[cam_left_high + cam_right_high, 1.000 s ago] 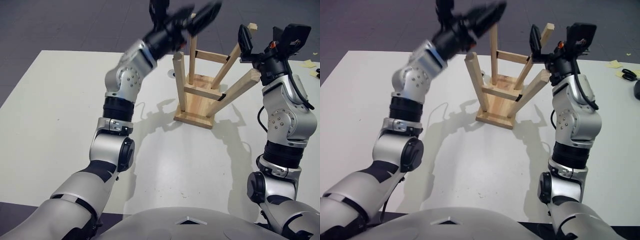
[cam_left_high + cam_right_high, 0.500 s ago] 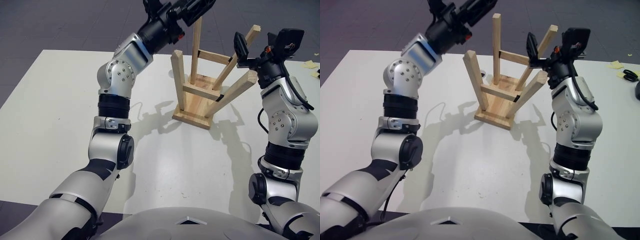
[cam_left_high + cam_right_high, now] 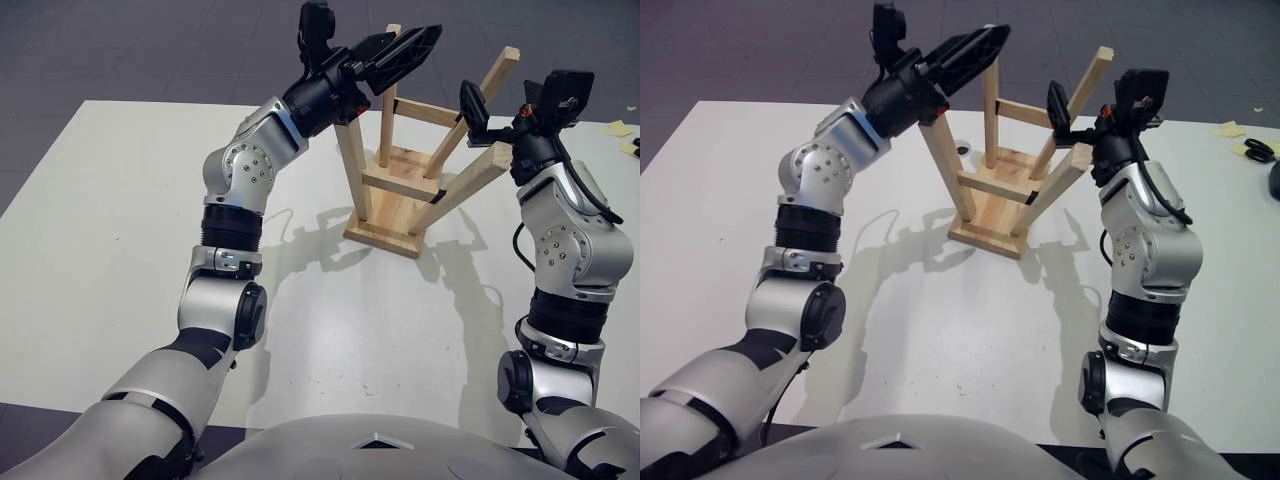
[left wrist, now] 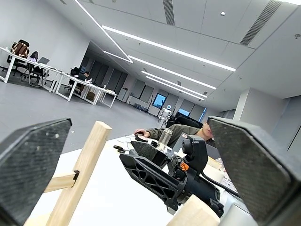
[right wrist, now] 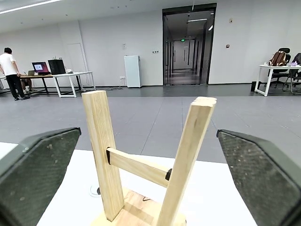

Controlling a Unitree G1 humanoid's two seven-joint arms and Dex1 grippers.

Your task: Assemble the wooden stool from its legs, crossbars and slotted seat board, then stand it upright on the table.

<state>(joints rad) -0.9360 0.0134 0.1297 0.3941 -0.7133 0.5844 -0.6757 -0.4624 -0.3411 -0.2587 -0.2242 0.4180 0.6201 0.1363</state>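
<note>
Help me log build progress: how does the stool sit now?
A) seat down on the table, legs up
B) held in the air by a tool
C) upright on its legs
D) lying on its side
A: the stool rests with its seat flat on the table and its legs pointing up.

Pale wooden stool — small black marks, white table, dark grey floor

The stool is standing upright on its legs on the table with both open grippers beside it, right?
No, the stool is upside down: seat board on the table, legs pointing up, as the left eye view shows. The left gripper and right gripper are open beside it.
</note>
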